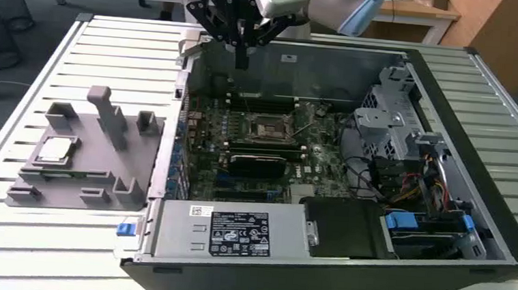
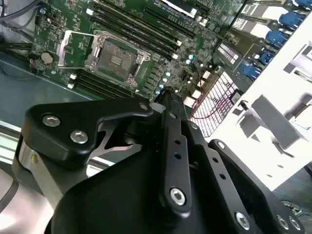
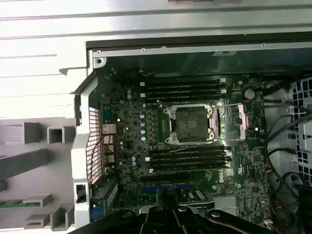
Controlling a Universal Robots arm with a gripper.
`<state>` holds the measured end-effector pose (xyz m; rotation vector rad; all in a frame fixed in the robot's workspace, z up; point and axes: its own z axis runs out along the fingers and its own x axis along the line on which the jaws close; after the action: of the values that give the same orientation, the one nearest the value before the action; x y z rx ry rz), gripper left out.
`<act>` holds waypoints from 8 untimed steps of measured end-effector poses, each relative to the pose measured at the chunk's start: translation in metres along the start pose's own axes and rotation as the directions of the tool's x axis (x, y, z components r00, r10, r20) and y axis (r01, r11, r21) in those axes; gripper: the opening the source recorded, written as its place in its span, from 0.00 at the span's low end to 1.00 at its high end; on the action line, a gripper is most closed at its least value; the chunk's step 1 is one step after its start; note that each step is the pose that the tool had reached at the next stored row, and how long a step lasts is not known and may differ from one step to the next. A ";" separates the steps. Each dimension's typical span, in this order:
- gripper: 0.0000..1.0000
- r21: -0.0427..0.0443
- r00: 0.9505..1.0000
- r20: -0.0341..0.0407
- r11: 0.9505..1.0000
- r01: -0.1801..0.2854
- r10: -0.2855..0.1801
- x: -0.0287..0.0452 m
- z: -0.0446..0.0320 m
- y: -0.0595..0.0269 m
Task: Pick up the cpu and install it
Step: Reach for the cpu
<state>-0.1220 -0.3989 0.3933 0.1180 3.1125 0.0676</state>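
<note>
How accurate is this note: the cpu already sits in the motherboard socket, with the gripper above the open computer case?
Not quite. In the exterior view the cpu lies on the grey holder beside the computer case, and the socket is empty. The gripper is above the open case, as noted.

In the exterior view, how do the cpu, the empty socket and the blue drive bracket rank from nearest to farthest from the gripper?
From the gripper:
1. empty socket, on the board inside the case.
2. cpu, on the grey holder at the exterior view's left.
3. blue drive bracket, at the exterior view's right.
</note>
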 end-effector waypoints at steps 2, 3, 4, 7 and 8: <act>0.11 0.000 1.000 0.000 1.000 0.000 0.000 0.0000 0.0000 0.0000; 0.11 0.000 1.000 0.000 1.000 0.000 0.000 0.0000 0.0000 0.0000; 0.11 0.000 1.000 0.000 1.000 0.000 0.000 0.0000 0.0000 0.0000; 0.11 0.000 1.000 0.000 1.000 0.000 0.000 0.0003 0.0000 0.0000; 0.11 0.000 1.000 0.000 1.000 0.000 0.000 0.0006 0.0000 0.0000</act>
<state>-0.1226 -0.3989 0.3933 0.1182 3.1125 0.0675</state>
